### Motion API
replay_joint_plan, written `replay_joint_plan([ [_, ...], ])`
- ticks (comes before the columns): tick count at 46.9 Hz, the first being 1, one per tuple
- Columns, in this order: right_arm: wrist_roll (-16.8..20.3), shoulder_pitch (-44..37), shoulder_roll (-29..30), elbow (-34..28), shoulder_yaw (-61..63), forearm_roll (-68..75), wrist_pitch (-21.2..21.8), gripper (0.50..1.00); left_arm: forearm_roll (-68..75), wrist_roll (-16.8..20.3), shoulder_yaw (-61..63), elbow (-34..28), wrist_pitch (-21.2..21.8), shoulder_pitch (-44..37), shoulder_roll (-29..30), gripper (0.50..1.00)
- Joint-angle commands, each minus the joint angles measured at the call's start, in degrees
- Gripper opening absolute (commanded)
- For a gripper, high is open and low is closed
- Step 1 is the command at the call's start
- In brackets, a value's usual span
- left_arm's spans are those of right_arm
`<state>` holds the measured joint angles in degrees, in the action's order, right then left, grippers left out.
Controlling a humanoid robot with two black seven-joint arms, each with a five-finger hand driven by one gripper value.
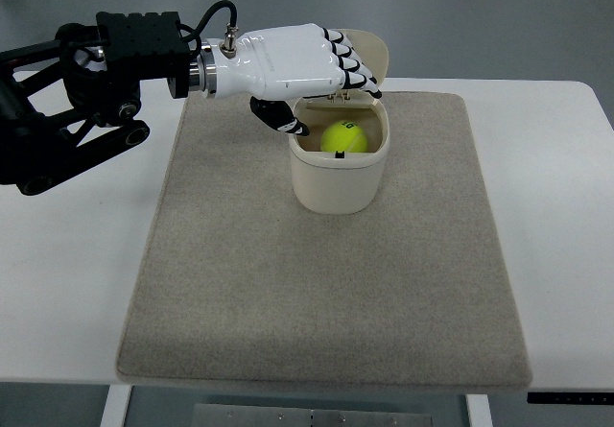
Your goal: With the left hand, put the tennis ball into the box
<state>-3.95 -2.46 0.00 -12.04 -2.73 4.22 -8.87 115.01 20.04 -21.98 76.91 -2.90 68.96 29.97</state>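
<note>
A yellow-green tennis ball (343,138) lies inside the cream box (336,182), which stands upright on the mat with its lid (376,48) tipped open at the back. My left hand (331,96) hovers over the box's far-left rim, palm down. Its fingers (355,67) are relaxed and hold nothing, and the thumb (283,120) points at the box's left edge. The ball is free of the hand. The right arm does not show.
A beige felt mat (317,283) covers the middle of the white table (67,283). The left arm's black linkage (67,110) stretches in from the left edge over the table. Grey floor lies beyond the table's far edge.
</note>
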Motion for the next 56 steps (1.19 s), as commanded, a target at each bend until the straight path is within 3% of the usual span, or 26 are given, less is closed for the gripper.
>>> replay_joint_plan([
  [1,0.0,0.0,0.0,0.0,0.0,0.1,0.0,0.901,-0.2,0.0,0.3,0.1,0.0,0.0,0.2,0.881],
  [13,0.0,0.0,0.0,0.0,0.0,0.0,0.1,0.903,-2.1,0.2,0.7,2.5,0.1,0.1,4.1,0.889],
  [15,0.0,0.0,0.0,0.0,0.0,0.0,0.0,0.903,-3.9,0.2,0.9,2.8,0.2,0.1,5.2,0.925],
  [16,0.0,0.0,0.0,0.0,0.0,0.0,0.0,0.903,-5.1,0.2,1.2,2.8,0.3,0.1,5.7,0.951],
  [22,0.0,0.0,0.0,0.0,0.0,0.0,0.1,0.903,-15.9,0.2,3.3,3.8,0.3,0.0,10.2,0.988],
  [31,0.0,0.0,0.0,0.0,0.0,0.0,0.0,0.901,-33.3,0.2,4.3,3.3,0.4,-2.2,14.3,0.99],
  [47,0.0,0.0,0.0,0.0,0.0,0.0,0.0,0.903,-68.9,0.2,4.3,-4.7,0.4,-11.8,11.5,0.992],
  [56,0.0,0.0,0.0,0.0,0.0,0.0,0.0,0.903,-74.8,0.2,3.5,-11.1,0.4,-16.5,5.4,0.992],
])
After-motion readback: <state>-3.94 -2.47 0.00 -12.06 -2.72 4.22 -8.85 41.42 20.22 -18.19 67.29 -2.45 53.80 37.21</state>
